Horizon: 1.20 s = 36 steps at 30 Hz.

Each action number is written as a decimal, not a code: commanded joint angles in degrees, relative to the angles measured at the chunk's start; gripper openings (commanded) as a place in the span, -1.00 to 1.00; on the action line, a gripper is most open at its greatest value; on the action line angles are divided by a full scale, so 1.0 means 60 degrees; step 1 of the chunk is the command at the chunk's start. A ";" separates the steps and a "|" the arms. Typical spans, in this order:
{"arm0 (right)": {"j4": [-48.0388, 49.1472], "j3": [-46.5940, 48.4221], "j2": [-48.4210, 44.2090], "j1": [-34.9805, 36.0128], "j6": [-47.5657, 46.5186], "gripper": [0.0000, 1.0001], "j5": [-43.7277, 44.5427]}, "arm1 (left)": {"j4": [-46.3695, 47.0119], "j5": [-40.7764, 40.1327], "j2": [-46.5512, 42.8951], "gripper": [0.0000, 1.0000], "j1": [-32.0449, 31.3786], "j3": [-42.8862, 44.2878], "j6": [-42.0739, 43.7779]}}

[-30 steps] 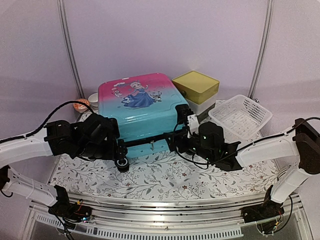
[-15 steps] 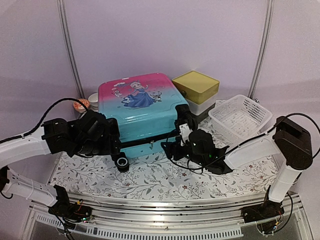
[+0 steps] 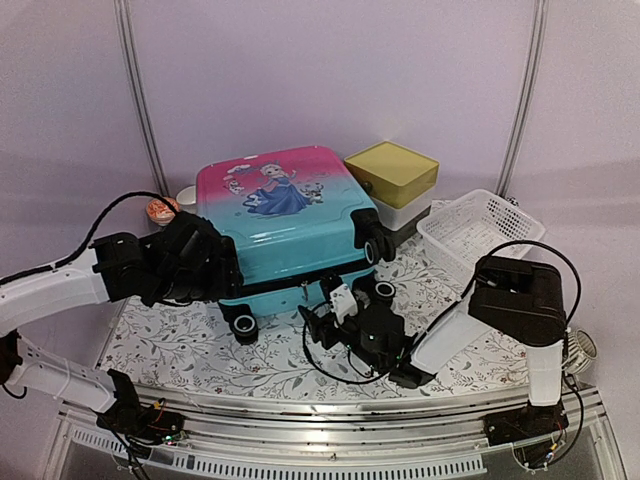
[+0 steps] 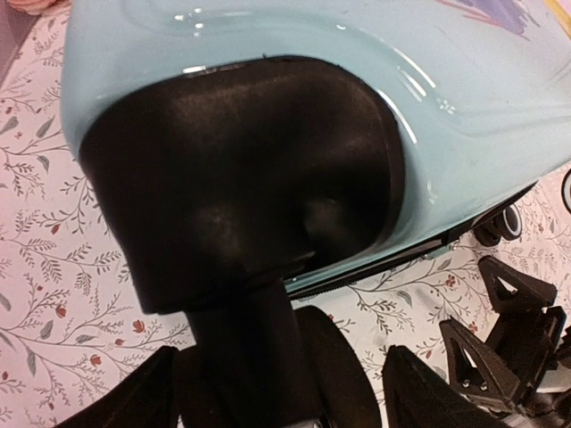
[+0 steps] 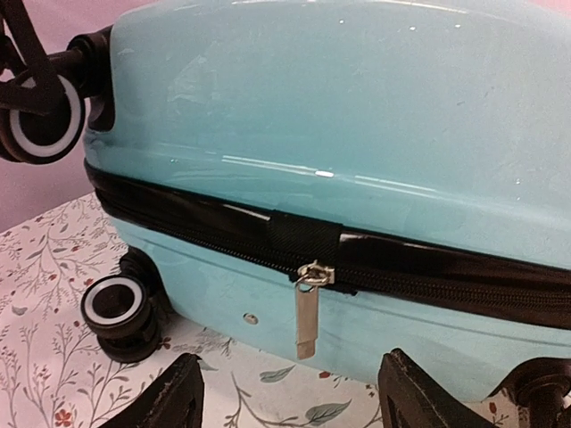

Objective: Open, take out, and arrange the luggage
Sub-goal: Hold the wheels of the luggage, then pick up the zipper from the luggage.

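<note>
The luggage [image 3: 280, 215] lies flat on the floral cloth, pink at the back and turquoise at the front, with a cartoon girl print. My left gripper [image 3: 228, 285] is at its near-left corner. In the left wrist view this gripper [image 4: 285, 401] is open, and a black wheel [image 4: 335, 374] and its stem stand between the fingers, under the black wheel housing [image 4: 250, 169]. My right gripper [image 3: 312, 322] faces the near side. In the right wrist view it [image 5: 294, 401] is open just below the silver zipper pull [image 5: 306, 316], which hangs from the shut black zipper band [image 5: 214, 223].
A yellow-topped drawer box [image 3: 392, 172] stands behind the luggage on the right, with a white mesh basket [image 3: 480, 232] beside it. Small cups [image 3: 165, 208] sit at the back left. Two more wheels [image 5: 116, 308] show at the left in the right wrist view.
My right arm has moved left and down from the luggage's near-right corner along its near side, in front of the zipper pull. My left gripper has shifted closer to the corner wheel. Both jaws have narrowed somewhat.
</note>
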 commanded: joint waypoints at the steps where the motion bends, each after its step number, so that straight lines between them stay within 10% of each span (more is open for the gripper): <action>1: 0.1345 0.0630 0.0640 -0.0066 -0.0750 0.38 0.0793 | 0.0272 -0.0062 0.0110 0.57 0.0153 0.0134 0.0148; 24: 0.1068 0.2644 0.2438 -0.0090 -0.0602 0.03 0.1938 | 0.0634 0.0066 0.0025 0.35 0.0286 -0.0335 0.0067; 36: 0.2216 0.1821 0.2010 -0.0201 -0.0956 -0.97 0.2042 | 0.0664 0.0081 -0.0342 -0.14 0.0604 -0.0640 0.0243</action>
